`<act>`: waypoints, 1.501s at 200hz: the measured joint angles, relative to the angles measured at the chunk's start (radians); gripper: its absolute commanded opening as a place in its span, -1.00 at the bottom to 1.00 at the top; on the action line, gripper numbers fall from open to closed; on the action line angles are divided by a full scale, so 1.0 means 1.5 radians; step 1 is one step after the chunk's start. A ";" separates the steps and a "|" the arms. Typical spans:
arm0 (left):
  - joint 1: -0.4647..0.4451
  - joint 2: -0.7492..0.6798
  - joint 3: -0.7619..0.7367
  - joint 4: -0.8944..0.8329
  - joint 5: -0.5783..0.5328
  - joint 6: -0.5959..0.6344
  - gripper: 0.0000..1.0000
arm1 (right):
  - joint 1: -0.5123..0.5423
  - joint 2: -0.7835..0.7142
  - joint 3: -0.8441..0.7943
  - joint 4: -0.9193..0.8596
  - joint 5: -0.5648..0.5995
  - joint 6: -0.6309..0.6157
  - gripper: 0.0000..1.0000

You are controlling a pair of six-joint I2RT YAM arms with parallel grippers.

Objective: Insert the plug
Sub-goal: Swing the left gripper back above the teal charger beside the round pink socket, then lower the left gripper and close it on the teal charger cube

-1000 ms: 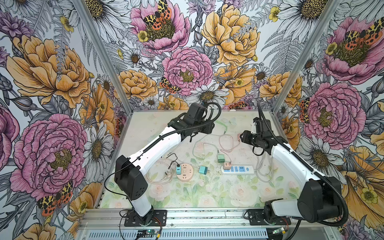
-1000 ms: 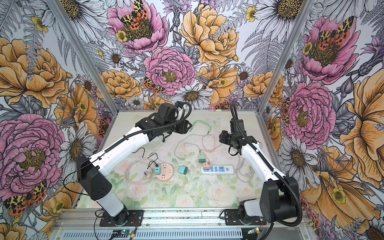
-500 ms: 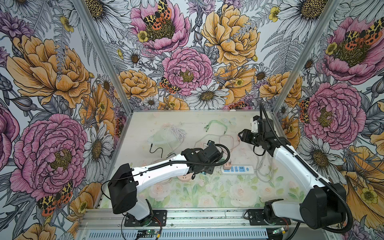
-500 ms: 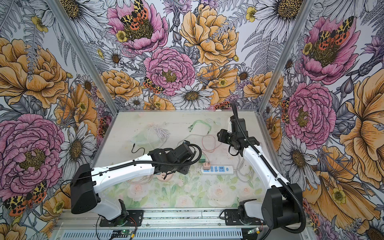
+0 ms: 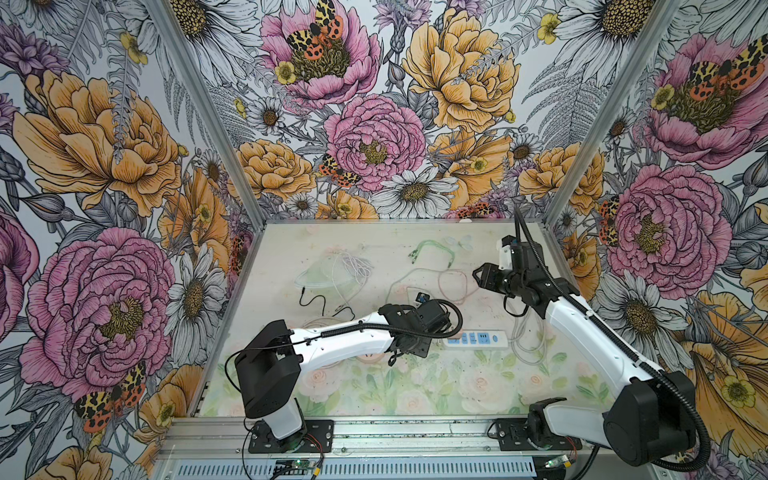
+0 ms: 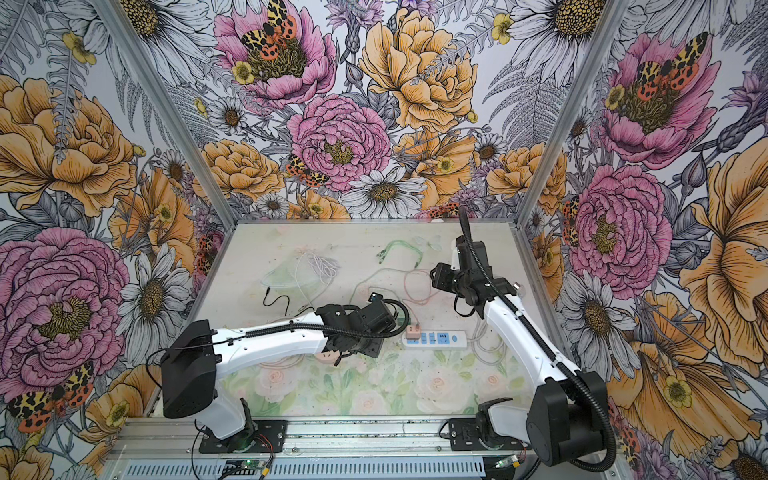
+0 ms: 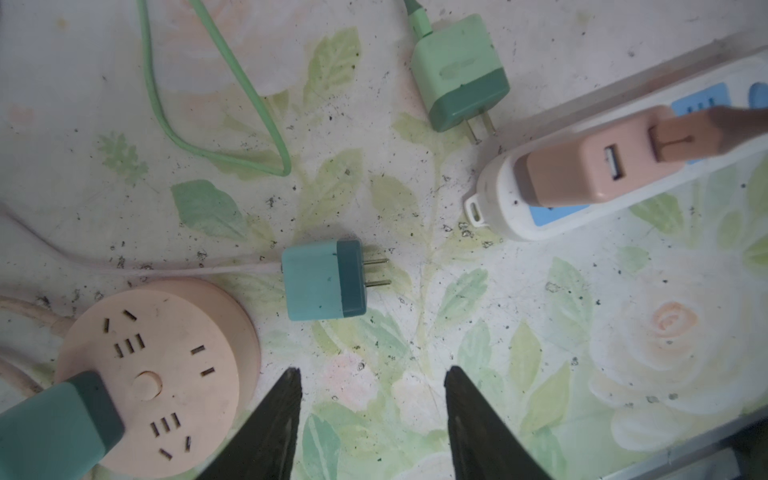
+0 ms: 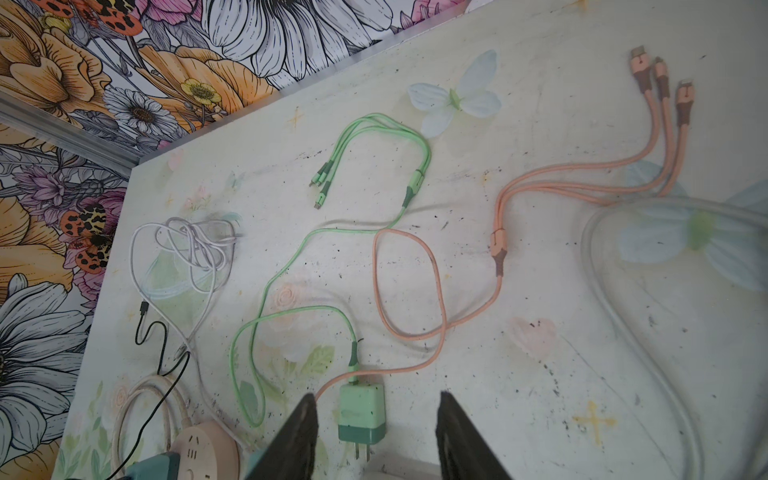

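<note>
— Well, what is the plug like?
— The teal plug (image 7: 324, 280) is a small matte cube: pale body, a darker band at the prong end, two flat metal prongs. It lies on its side around the middle of the surface (image 5: 457, 395), between the round pink socket (image 7: 158, 374) and the end of the white power strip (image 7: 505, 208), touching neither.
— And the tools?
— The left tool (image 7: 372, 370) hovers just short of that plug, with its dark tapered fingers apart and empty. The right tool (image 8: 377, 395) hangs raised over the right half, its fingers also apart and holding nothing. A green plug (image 8: 361, 413) of the same boxy shape lies on the surface, its prongs just beside the strip's end.
— What has changed?
— A second ago the left arm stretched to the far edge; now it lies low across the middle. The right arm has barely shifted.
— Anything around or in the way?
— A smooth pink adapter (image 7: 590, 166) with a USB port sits in the strip's end socket, and another teal block (image 7: 54, 424) stands in the round one. A green cable (image 8: 291, 266) and an orange cable (image 8: 436, 291) loop over the speckled, rose-printed surface. A tangled white cable (image 8: 187, 245) lies toward the far edge on the left. In both top views the left arm hides the teal plug.
</note>
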 measured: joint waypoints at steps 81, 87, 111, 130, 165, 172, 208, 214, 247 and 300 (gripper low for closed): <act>0.061 0.062 0.000 0.002 0.034 0.011 0.15 | 0.001 -0.006 -0.002 0.001 0.005 0.000 -0.04; 0.061 0.065 0.000 0.004 0.040 0.011 0.15 | 0.001 -0.006 -0.002 0.001 0.005 0.000 -0.03; 0.061 0.074 0.000 0.011 0.061 0.013 0.15 | 0.001 -0.006 -0.002 0.001 0.005 0.000 -0.03; 0.062 0.076 0.000 0.013 0.072 0.017 0.15 | 0.003 -0.002 -0.002 0.001 0.005 0.000 -0.03; 0.072 0.076 -0.010 0.016 0.079 0.021 0.15 | 0.006 0.011 -0.002 0.000 0.005 0.001 -0.03; 0.074 0.077 -0.012 0.015 0.080 0.023 0.15 | 0.007 0.011 -0.002 0.000 0.005 0.002 -0.03; 0.083 0.088 -0.012 0.022 0.084 0.028 0.15 | 0.010 0.011 -0.002 0.001 0.005 0.004 -0.03; 0.084 0.090 -0.012 0.024 0.086 0.028 0.14 | 0.010 0.012 -0.002 0.001 0.005 0.005 -0.03; 0.085 0.116 -0.012 0.038 0.099 0.030 0.07 | 0.010 0.013 -0.002 0.001 0.005 0.005 -0.03; 0.085 0.129 -0.018 0.048 0.106 0.041 -0.08 | 0.013 0.024 -0.001 0.000 -0.010 0.005 -0.02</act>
